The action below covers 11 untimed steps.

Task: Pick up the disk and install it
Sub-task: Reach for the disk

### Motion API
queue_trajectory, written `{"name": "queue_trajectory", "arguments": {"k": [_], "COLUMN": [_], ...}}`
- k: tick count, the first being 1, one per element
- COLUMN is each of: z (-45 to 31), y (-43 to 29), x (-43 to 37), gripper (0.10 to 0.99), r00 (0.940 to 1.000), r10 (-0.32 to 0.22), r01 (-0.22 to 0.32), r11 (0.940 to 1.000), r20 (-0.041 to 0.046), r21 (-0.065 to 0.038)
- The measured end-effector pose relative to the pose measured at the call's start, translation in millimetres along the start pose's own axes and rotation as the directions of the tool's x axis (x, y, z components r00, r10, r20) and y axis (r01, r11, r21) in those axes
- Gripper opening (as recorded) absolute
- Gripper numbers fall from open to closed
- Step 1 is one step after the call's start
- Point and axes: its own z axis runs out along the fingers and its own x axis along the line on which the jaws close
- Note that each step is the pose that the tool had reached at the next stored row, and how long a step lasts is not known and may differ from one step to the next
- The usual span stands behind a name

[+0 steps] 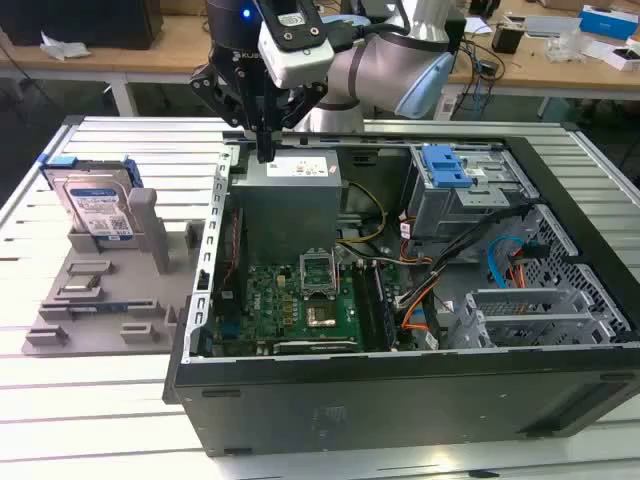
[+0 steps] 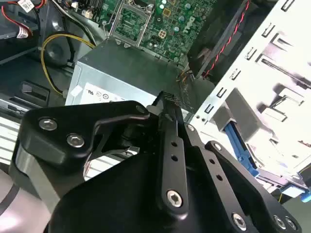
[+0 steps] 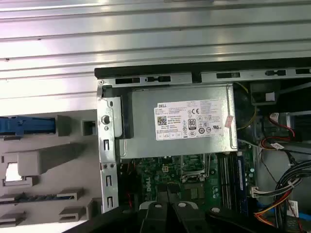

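The disk (image 1: 96, 205) stands upright in a grey holder (image 1: 110, 290) on the exterior view's left, silver with a white-and-blue label and a blue rail frame. In the first wrist view its blue rail (image 3: 24, 125) shows edge-on. My gripper (image 1: 265, 150) hangs to the exterior view's right of the disk, over the back left corner of the open computer case (image 1: 400, 400), just above the grey power supply box (image 1: 290, 200). Its black fingers (image 2: 167, 111) look shut with nothing held. The gripper (image 3: 165, 209) is apart from the disk.
Inside the case lie a green motherboard (image 1: 300, 300), loose cables (image 1: 420, 290) and a metal drive cage with a blue latch (image 1: 445, 165). The power supply's white sticker (image 3: 192, 121) faces up. The arm (image 1: 390, 60) reaches in from the back. Benches with clutter stand behind.
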Motion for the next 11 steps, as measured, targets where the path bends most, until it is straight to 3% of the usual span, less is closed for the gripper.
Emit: {"name": "queue_trajectory", "arguments": {"k": [2,11], "z": [-0.4,-0.8], "y": [-1.1,-2.4], "x": [14.0,31.4], "gripper": [0.106,0.106], "r00": [1.0000,1.0000], "r10": [0.000,0.000], "r01": [0.000,0.000], "r11": [1.0000,1.0000], "r20": [-0.0001,-0.0001], "r21": [0.000,0.000]}}
